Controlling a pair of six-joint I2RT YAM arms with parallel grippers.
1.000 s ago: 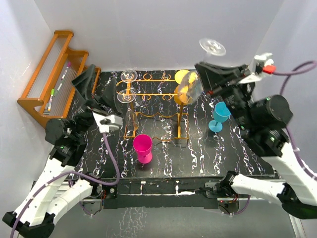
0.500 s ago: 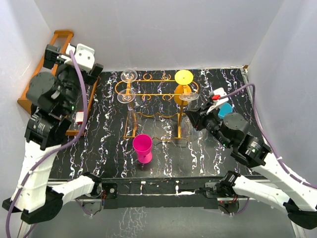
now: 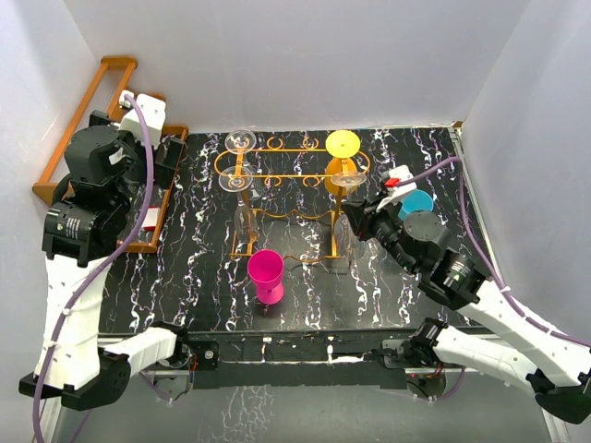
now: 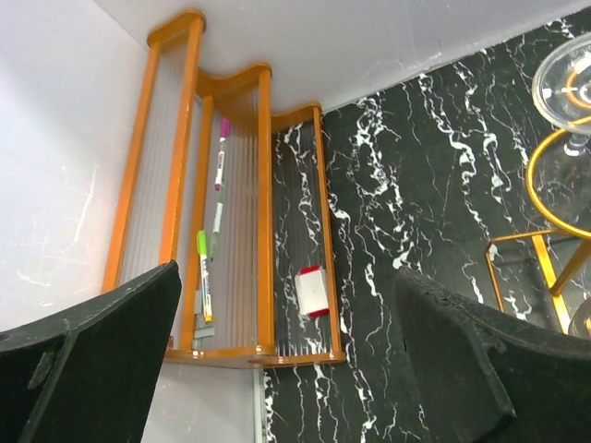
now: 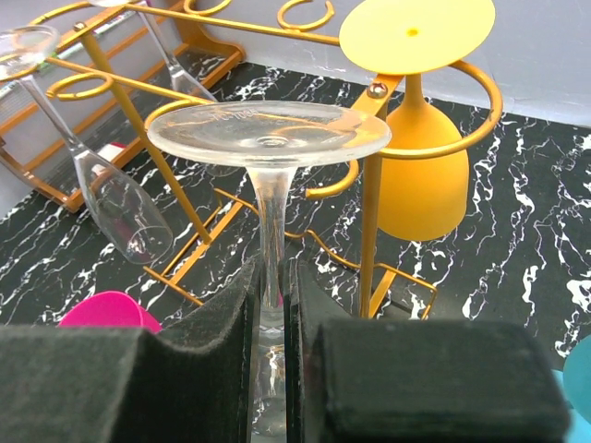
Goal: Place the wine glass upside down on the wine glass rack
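Right end effector (image 5: pixel 273 305): narrow, clamped on the stem of one clear wine glass (image 5: pixel 269 138), held upside down with its foot uppermost at a front ring of the wine glass rack (image 5: pixel 370 203). Whether the stem sits in the ring cannot be told.

Left end effector (image 4: pixel 286 277): wide, holding nothing, raised above one wooden rack (image 4: pixel 264 185) that carries markers.

The wire rack bears two more clear glasses (image 3: pixel 240 141) and one yellow glass (image 5: pixel 420 175), all hanging upside down. One pink cup (image 3: pixel 266 272) stands before it and one teal glass (image 3: pixel 417 201) lies partly hidden behind the right arm.

Surface (image 3: pixel 185 268): black marble with white veins, enclosed by white walls (image 3: pixel 277 65).
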